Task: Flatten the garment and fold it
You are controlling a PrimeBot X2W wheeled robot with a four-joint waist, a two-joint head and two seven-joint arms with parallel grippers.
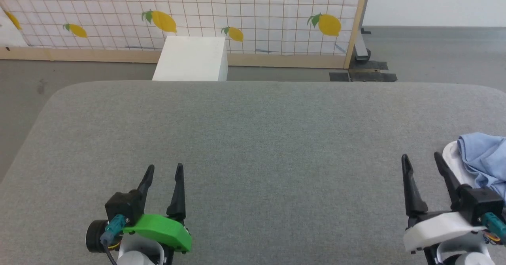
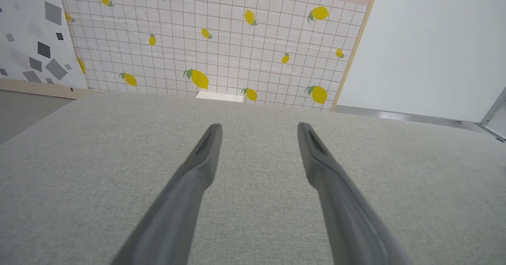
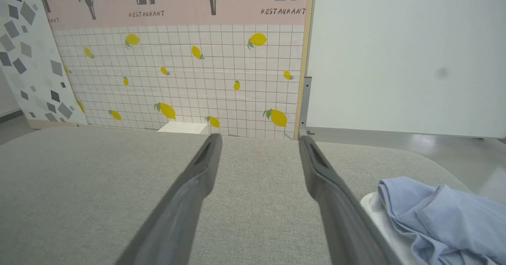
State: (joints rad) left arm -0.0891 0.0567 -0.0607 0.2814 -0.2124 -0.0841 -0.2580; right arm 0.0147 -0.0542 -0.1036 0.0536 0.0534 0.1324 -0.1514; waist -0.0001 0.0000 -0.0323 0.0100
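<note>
Where the head view looks down, the garment (image 1: 484,158) lies crumpled, light blue on a white tray, at the table's (image 1: 253,130) right side beside the right gripper (image 1: 420,155); it and the left gripper (image 1: 165,166) gape wide, empty. Left wrist view: fingers (image 2: 189,186) spread above the table. Right wrist view: garment bunched right of parted fingers.

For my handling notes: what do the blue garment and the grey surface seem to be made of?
The garment: thin, soft cloth, perhaps cotton knit, matte; it lies crumpled in loose folds. The grey surface: seemingly a woven or felt-like fabric cover, matte; fine speckled texture shows, with rounded edges.
</note>
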